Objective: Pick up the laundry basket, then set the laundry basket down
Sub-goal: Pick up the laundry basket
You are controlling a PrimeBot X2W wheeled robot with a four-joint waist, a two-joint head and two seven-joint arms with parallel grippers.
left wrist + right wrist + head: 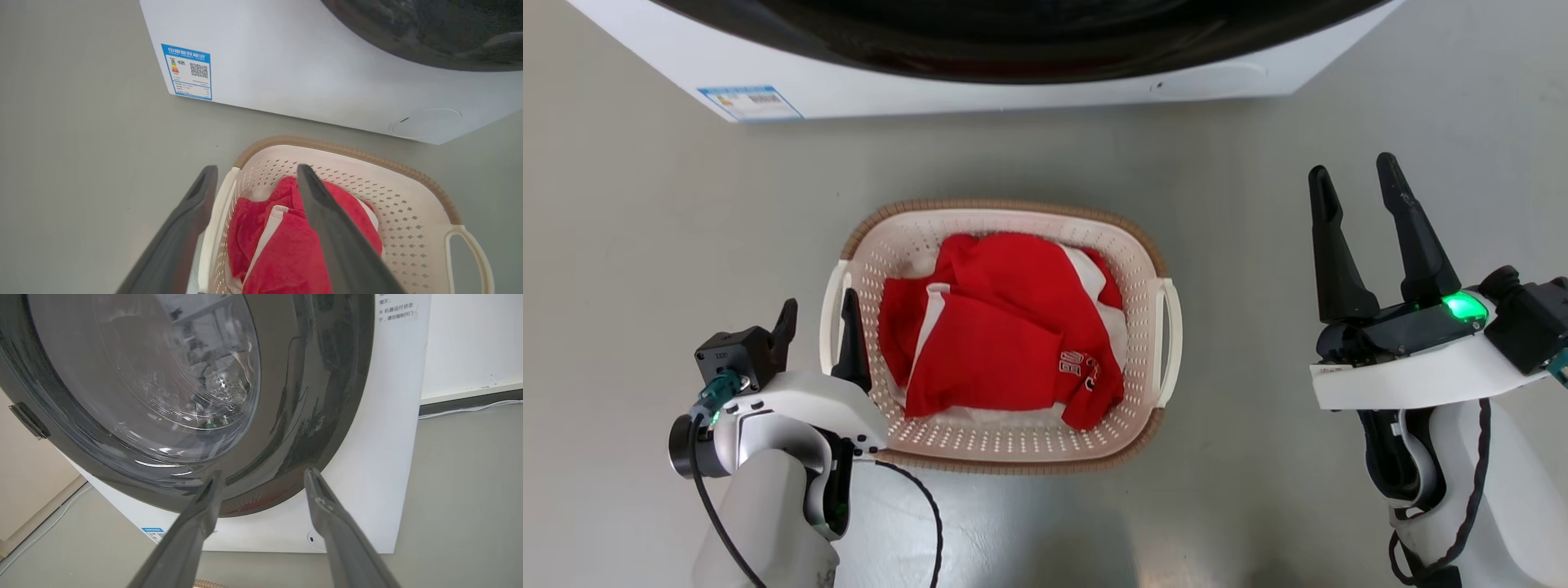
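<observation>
Cream-white perforated plastic laundry basket (907, 245) with brown woven-look rim sat on grey floor (645, 245), near white washing machine (980, 94), red-and-white garment (996, 327) inside. Left gripper (818, 314) was spread, fingers straddling the left loop handle (828, 304). Right gripper (1356, 171) was spread, well apart from it.

You're facing the laundry basket (1013, 445), clothing (996, 343) lying in it, the washing machine (980, 82) standing at its 12 o'clock, your left gripper (818, 302) straddling its 9 o'clock side, your right gripper (1354, 170) hanging well apart at 3 o'clock.
</observation>
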